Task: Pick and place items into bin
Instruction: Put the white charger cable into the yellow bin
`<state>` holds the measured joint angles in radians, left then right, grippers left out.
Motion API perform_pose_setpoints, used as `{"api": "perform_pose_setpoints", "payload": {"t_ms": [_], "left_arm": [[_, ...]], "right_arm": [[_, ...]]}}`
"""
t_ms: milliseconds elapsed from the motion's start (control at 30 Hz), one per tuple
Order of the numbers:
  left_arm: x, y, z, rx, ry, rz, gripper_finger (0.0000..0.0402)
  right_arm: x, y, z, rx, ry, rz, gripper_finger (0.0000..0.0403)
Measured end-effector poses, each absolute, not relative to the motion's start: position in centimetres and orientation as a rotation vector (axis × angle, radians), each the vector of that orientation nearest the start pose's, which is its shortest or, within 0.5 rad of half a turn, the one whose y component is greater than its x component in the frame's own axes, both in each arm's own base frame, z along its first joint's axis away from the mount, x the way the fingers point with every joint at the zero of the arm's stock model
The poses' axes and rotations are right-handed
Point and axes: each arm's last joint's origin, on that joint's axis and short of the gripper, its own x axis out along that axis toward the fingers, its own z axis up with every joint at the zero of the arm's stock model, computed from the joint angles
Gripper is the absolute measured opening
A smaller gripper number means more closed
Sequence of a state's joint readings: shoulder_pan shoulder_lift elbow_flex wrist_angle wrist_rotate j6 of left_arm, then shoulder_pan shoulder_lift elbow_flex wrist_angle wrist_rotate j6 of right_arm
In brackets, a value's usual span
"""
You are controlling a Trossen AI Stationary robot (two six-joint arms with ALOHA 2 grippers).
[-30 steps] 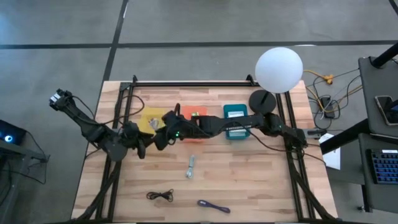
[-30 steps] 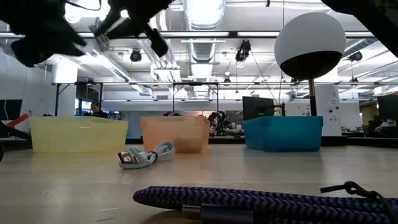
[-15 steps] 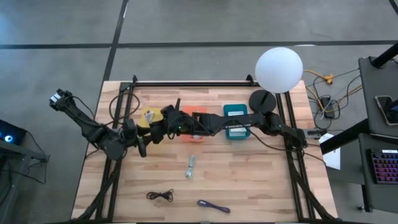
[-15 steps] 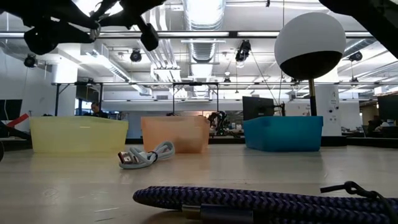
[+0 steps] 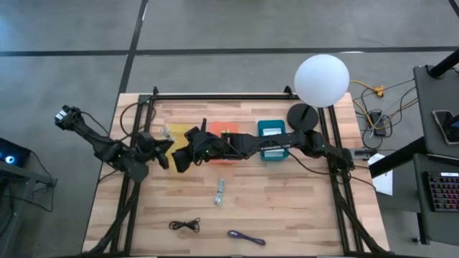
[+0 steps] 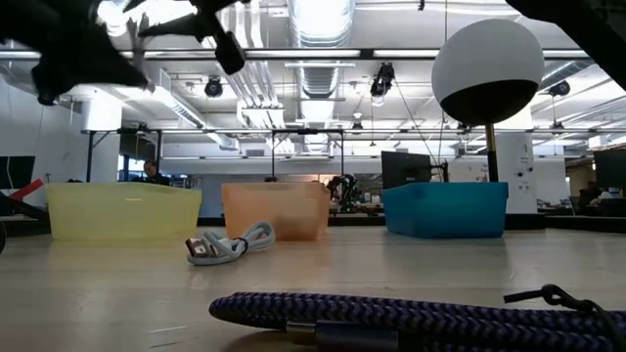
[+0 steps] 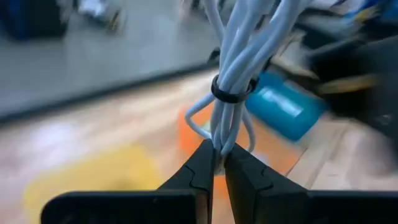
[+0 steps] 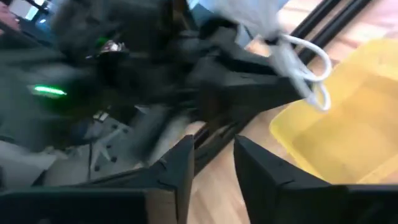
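My left gripper (image 7: 217, 155) is shut on a bundle of white cord (image 7: 239, 50) that a black tie (image 7: 232, 91) binds together. In the high view it hangs (image 5: 165, 145) at the far left corner of the yellow bin (image 5: 179, 133). My right gripper (image 8: 212, 162) stands open beside it (image 5: 179, 159) with nothing between its fingers. It faces the left arm and the cord's loops (image 8: 305, 62), which hang in the air above the yellow bin (image 8: 348, 130). My left gripper pinches the cord bundle between its two fingertips, at the strands just below the black tie (image 7: 219, 144). The bundle runs on lengthwise past the fingertips, away from the gripper. It is lifted clear of the table, and its loops are free in the air.
An orange bin (image 5: 224, 132) and a teal bin (image 5: 272, 129) stand in a row to the right of the yellow bin. A grey-white cord bundle (image 5: 220, 192), a black cord (image 5: 185, 225) and a purple cord (image 5: 246, 236) lie on the near half. The globe lamp (image 5: 321, 80) stands at the far right.
My left gripper has turned a little and still points toward the right arm, at the yellow bin's corner. My right gripper has tipped and risen a little over the yellow bin.
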<state>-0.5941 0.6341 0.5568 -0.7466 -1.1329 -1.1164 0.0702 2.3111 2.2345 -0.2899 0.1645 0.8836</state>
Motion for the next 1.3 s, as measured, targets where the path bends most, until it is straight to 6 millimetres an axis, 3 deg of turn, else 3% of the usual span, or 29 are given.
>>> {"api": "perform_pose_setpoints", "payload": {"t_ms": [267,533,667,833,1100,1300], "left_arm": [[8.0,-2.2,22.1,-0.624,0.521,0.81,0.0008],[6.1,-1.1,22.7,-0.787,0.452,0.682,0.0025],[5.6,-0.8,21.8,-0.881,0.424,0.663,0.0038],[6.1,-1.2,21.1,-0.916,0.384,0.59,0.0049],[8.1,-2.0,20.2,-0.866,0.504,0.714,0.004],[9.5,-2.4,20.6,-0.929,0.598,0.763,0.0081]], "right_arm": [[52.3,3.2,32.6,0.814,0.349,-0.287,0.0155],[52.0,3.7,33.1,0.82,0.333,-0.285,0.0175],[52.0,4.6,33.1,0.832,0.339,-0.27,0.0175],[51.9,5.2,33.1,0.829,0.334,-0.277,0.0178],[51.8,5.9,33.0,0.848,0.345,-0.273,0.0178],[51.8,6.1,33.0,0.854,0.346,-0.27,0.0178]]}}
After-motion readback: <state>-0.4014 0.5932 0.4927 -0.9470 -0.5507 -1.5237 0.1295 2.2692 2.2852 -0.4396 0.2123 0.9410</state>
